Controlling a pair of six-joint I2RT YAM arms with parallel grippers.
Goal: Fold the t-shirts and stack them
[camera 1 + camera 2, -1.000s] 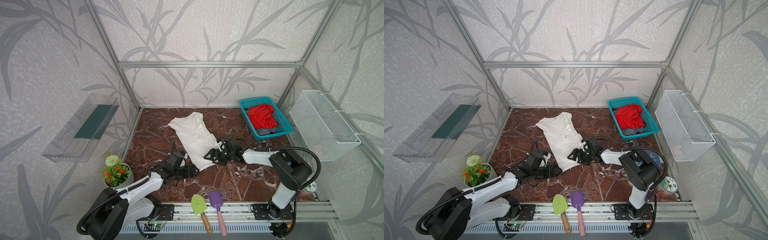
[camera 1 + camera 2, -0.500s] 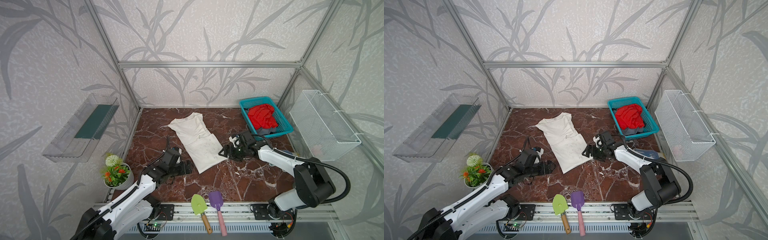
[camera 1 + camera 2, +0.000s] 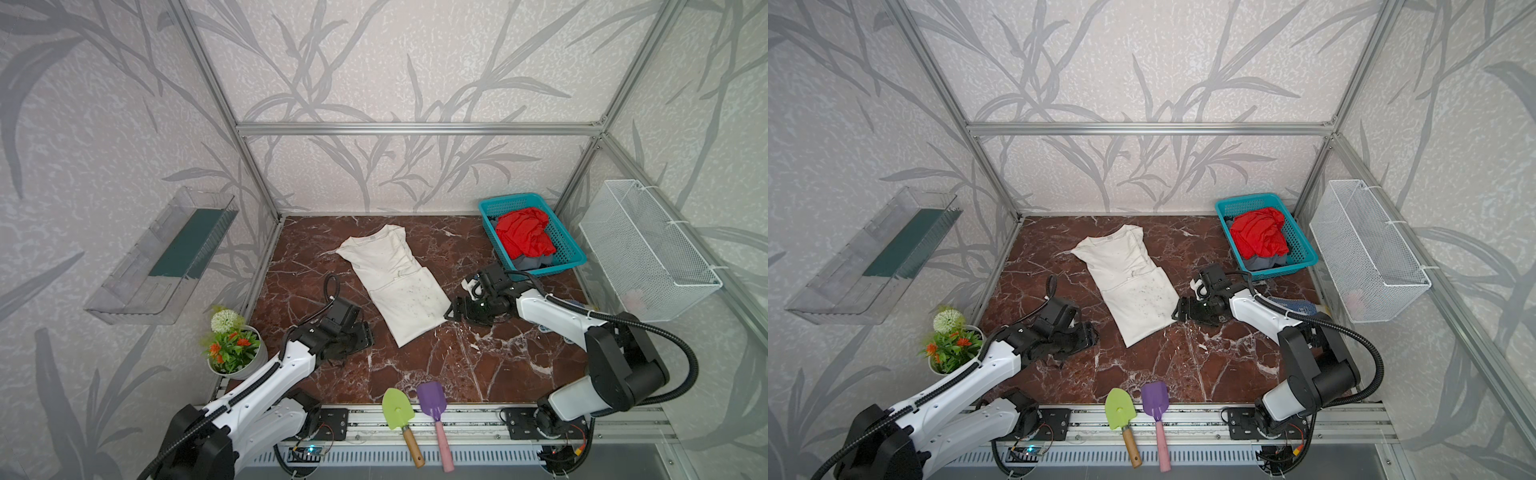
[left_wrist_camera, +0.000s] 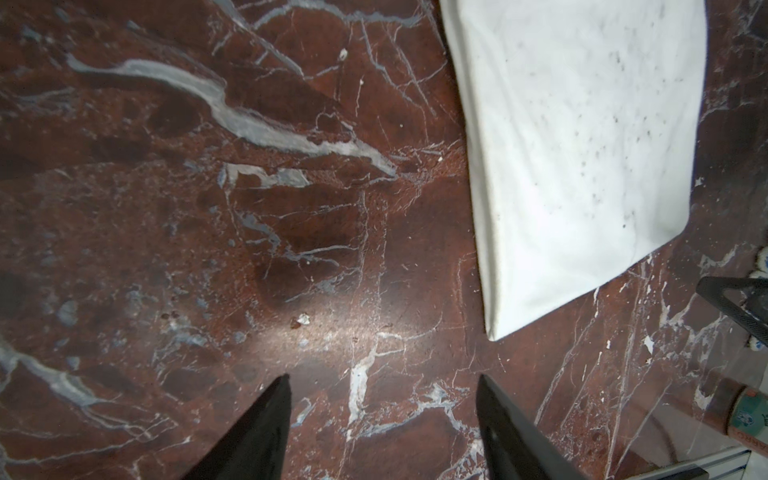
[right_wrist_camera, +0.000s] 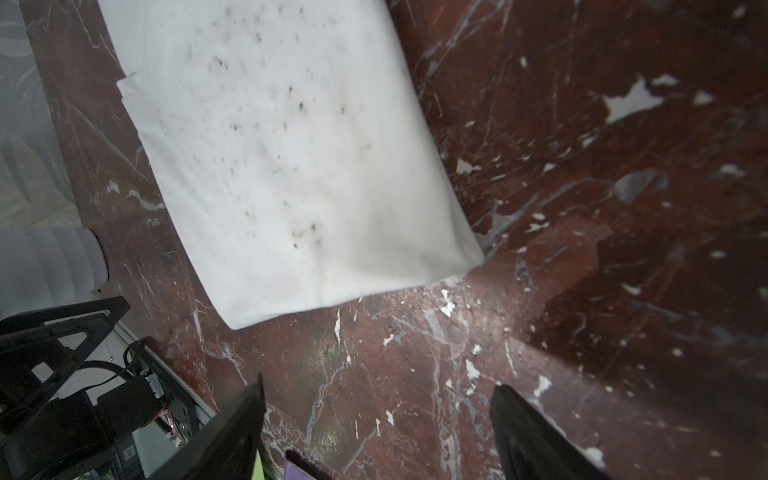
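Observation:
A cream-white t-shirt (image 3: pixel 399 282) (image 3: pixel 1133 286) lies flat on the marble floor, its lower part folded into a narrow strip with dark specks showing through. Its near end shows in the left wrist view (image 4: pixel 582 145) and in the right wrist view (image 5: pixel 291 166). A red t-shirt (image 3: pixel 523 237) (image 3: pixel 1260 239) is bunched on top of a dark grey one (image 3: pixel 530 262) in the teal basket. My left gripper (image 3: pixel 365 336) (image 4: pixel 383 376) stands open over bare marble left of the shirt's near corner. My right gripper (image 3: pixel 451 311) (image 5: pixel 379 381) stands open just right of the shirt's other near corner, holding nothing.
The teal basket (image 3: pixel 573 259) stands at the back right, below a white wire basket (image 3: pixel 648 249) on the wall. A blue-and-white glove (image 3: pixel 1296 306) lies behind the right arm. A green trowel (image 3: pixel 398 409) and a purple one (image 3: pixel 432 399) lie at the front edge. A flower pot (image 3: pixel 232 349) stands front left.
Both grippers have drawn back from the white shirt's near end, the left one leftward and the right one rightward. The left jaws have narrowed somewhat. The shirt lies still.

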